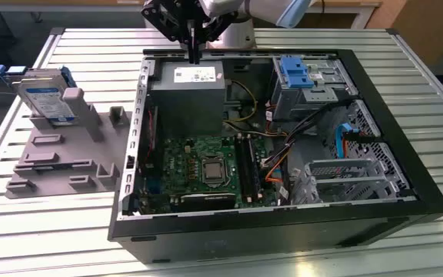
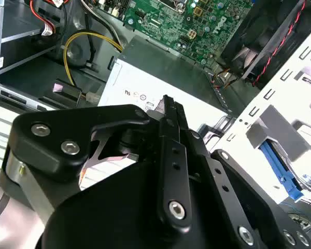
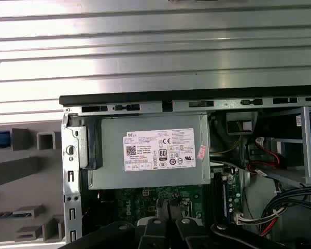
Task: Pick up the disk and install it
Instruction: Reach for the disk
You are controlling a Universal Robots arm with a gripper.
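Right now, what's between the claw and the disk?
In the exterior view, the computer case's side wall and bare slatted table separate the claw from the disk.

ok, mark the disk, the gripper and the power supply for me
disk point(image 1: 44, 101), exterior view, on its white-and-blue label.
gripper point(image 1: 194, 57), exterior view, between its fingertips.
power supply point(image 3: 150, 150), first wrist view, on its white sticker.

Bright, even overhead light. Hard glare off the ribbed metal table in the first wrist view; computer case interior in shadow; gripper renders near-black, second wrist view
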